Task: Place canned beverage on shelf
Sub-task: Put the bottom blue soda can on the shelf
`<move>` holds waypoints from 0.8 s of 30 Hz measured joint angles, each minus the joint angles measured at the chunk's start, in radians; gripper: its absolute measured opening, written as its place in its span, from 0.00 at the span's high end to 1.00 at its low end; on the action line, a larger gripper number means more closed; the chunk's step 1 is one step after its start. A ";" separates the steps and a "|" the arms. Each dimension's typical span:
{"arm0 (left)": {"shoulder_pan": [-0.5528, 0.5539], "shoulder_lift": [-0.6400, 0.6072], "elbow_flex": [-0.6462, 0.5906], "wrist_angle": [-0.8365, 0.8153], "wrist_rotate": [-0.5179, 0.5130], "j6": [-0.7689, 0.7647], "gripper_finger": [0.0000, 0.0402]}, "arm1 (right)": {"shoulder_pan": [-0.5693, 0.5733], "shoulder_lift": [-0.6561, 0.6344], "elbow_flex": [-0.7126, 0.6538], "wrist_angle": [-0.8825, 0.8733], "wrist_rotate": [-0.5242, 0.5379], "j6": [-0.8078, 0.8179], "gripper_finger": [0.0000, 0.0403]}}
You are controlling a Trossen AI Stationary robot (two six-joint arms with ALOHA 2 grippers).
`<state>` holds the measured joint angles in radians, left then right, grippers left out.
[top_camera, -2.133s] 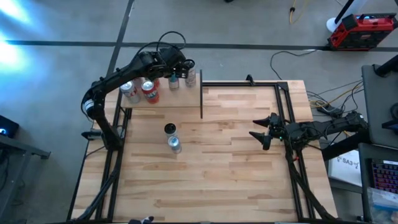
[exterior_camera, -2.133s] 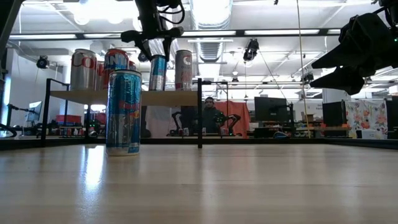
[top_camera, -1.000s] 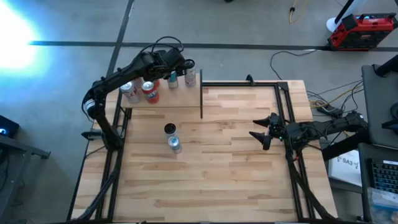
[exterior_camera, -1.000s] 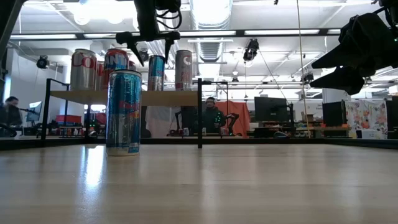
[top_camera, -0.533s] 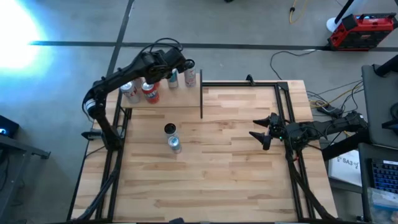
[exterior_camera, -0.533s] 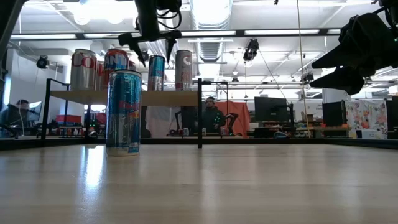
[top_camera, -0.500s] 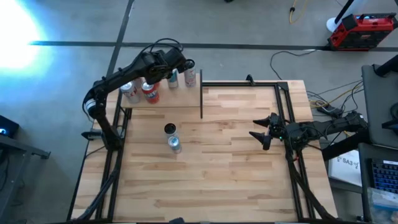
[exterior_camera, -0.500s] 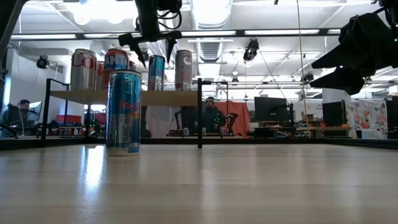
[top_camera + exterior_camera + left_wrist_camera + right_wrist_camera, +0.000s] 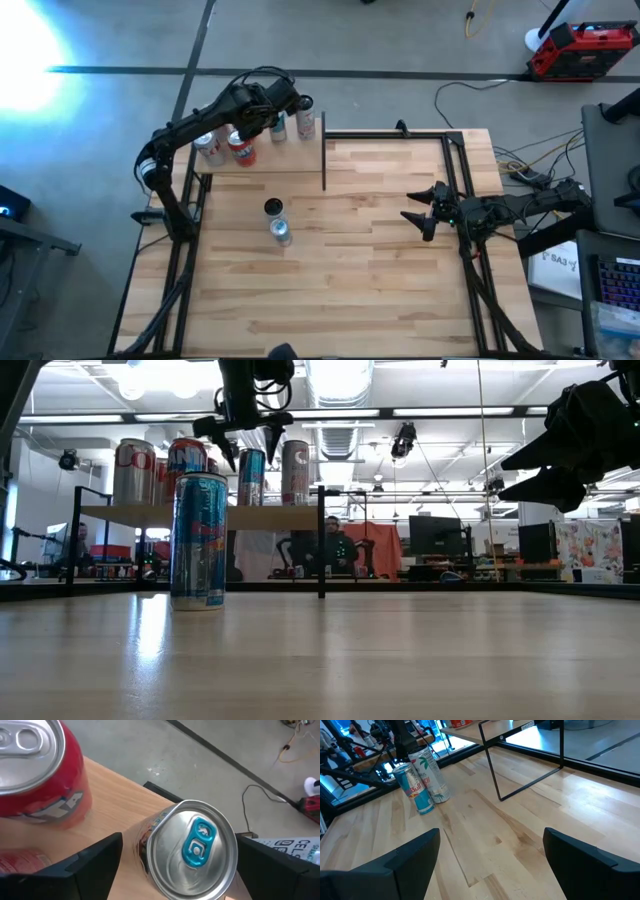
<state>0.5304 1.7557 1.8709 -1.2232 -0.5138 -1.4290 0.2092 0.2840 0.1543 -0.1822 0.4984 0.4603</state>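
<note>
Cans stand on the shelf [image 9: 262,160], a pale wood board on a thin black frame raised over the table's far left corner: a silver and red one [image 9: 209,149] at the left end, a red one [image 9: 241,147] next to it, a slim blue can [image 9: 279,127] and a slim silver and red can [image 9: 306,125] toward the right. All are upright. In the left wrist view the slim blue can [image 9: 191,851] shows its closed lid with a blue tab, standing on the board with the red can [image 9: 35,767] close beside it.

The left gripper [image 9: 272,110] hangs just above the slim blue can, jaws spread wide on either side of the lid and clear of it; the low view shows the fingertips [image 9: 228,448] level with the can's top [image 9: 252,478].

Two more cans stand on the striped butcher-block table [image 9: 380,280] in front of the shelf, a blue one [image 9: 280,232] and a pale one with a dark top [image 9: 273,208] just behind it, nearly touching [image 9: 415,790].

The right gripper [image 9: 417,215] waits low over the table's right side, jaws wide and holding nothing.

Beyond the table lies a grey floor with cables and a red case [image 9: 583,48]. The low view looks into a workshop with ceiling lights, monitors and a seated person [image 9: 332,545].
</note>
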 joint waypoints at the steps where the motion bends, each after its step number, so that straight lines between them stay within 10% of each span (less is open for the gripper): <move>1: 0.000 0.000 0.000 0.000 0.000 -0.007 0.14 | 0.000 0.000 0.000 0.000 0.000 0.000 0.17; 24: 0.000 0.000 0.000 -0.008 -0.006 -0.017 0.31 | 0.000 0.000 0.000 0.000 0.000 0.000 0.17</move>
<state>0.5304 1.7557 1.8709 -1.2308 -0.5201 -1.4459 0.2091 0.2840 0.1543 -0.1822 0.4984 0.4603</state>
